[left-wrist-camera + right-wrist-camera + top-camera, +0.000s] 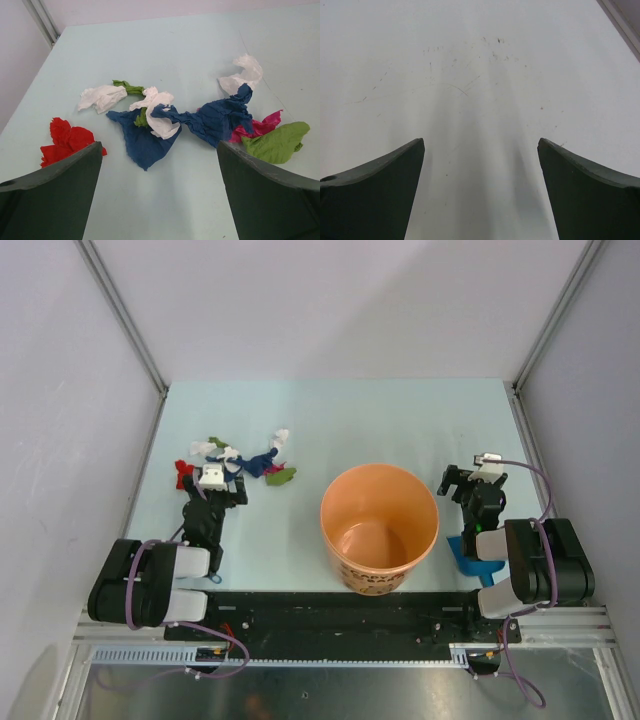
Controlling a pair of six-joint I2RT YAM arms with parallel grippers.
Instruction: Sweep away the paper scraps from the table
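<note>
Left end effector (pixel 160 200), fingers spread wide and holding nothing, hovers just short of a cluster of small crumpled paper scraps (pixel 165 120) on the left half of the pale mint-green surface (pixel 400 420).

Right end effector (pixel 470 482), also spread and empty, sits well apart on the far side of a round orange plastic bucket (pixel 378 525), with a blue plastic dustpan (pixel 468 558) tucked under its arm. Counted: one red scrap (pixel 67 140), three white, two dark blue, one magenta, one large light green, and at least one thin dark green strip; one bucket, one dustpan. Likely risks: the light scraps scatter instead of travelling together. The red one, lying apart at the cluster's left, gets missed. A sweep toward the middle knocks the bucket.
</note>
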